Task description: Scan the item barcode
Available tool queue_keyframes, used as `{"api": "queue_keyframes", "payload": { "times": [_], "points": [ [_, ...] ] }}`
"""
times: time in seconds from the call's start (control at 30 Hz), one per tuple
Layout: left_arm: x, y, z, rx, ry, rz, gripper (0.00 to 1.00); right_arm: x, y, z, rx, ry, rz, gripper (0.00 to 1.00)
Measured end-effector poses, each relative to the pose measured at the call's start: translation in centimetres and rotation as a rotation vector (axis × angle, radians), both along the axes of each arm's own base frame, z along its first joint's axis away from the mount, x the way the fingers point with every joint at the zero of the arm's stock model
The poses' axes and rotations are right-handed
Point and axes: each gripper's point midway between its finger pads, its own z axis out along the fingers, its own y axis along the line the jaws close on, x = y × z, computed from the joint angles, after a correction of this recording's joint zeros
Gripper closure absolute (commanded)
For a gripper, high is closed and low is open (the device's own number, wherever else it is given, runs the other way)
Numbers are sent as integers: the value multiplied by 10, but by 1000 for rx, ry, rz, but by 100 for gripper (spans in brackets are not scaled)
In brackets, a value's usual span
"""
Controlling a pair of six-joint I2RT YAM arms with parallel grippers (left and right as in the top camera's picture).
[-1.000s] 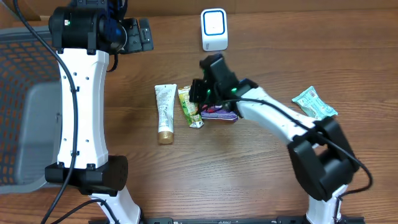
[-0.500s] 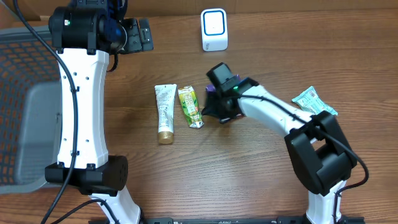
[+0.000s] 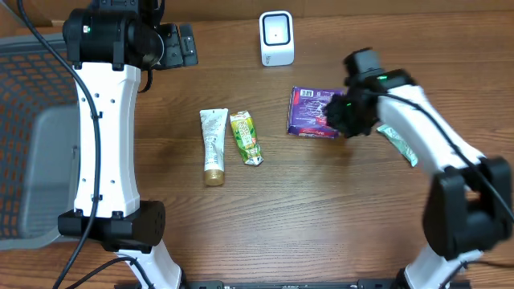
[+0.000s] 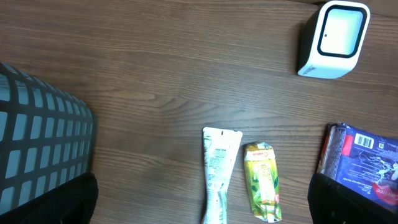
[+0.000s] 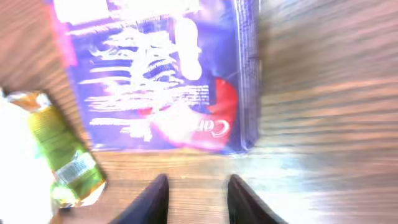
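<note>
One purple packet [image 3: 309, 112] lies flat ahead of the parted right claw [image 5: 198, 182].

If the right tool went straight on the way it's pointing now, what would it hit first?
Probably the purple packet: in the wrist view it lies directly ahead of the right tool, with only bare table between. The tool's height above the table is unclear.

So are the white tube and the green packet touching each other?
Apart. The left wrist view shows a thin strip of bare table between the white tube and green packet.
</note>
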Motion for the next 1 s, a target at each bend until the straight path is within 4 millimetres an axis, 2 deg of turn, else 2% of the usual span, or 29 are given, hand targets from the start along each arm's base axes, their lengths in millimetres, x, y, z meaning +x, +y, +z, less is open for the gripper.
{"api": "queue_keyframes", "payload": {
  "times": [0.03,0.13,0.2,0.3,0.37,0.47,0.67,0.73,0.77,0.83,0.87,0.9,1.0],
  "points": [
    [0,0,0,0,-1,0,1,2,-7,11,13,-26,-5,20],
    [0,0,0,0,-1,0,0,19,-23,35,64,-124,8,5],
    [0,0,0,0,-1,0,0,31,-31,43,90,-186,36,3],
    [0,0,0,0,0,0,0,44,-32,41,120,-244,98,2],
    [0,0,0,0,-1,0,0,51,-26,32,141,-261,154,5],
    [0,0,0,0,-1,0,0,55,-14,6,190,-242,234,10],
    [0,0,0,0,-1,0,1,45,-2,-46,264,-135,295,14],
    [0,0,0,0,-1,0,0,43,-1,-56,274,-115,301,18],
    [0,0,0,0,-1,0,0,42,0,-60,279,-108,303,23],
    [0,0,0,0,-1,0,1,41,2,-65,296,-100,309,49],
    [0,0,0,0,-1,0,0,43,4,-66,307,-107,316,58],
    [0,0,0,0,-1,0,0,43,6,-65,318,-107,314,64],
    [0,0,0,0,-1,0,0,45,8,-63,342,-117,308,72]
  ]
}}
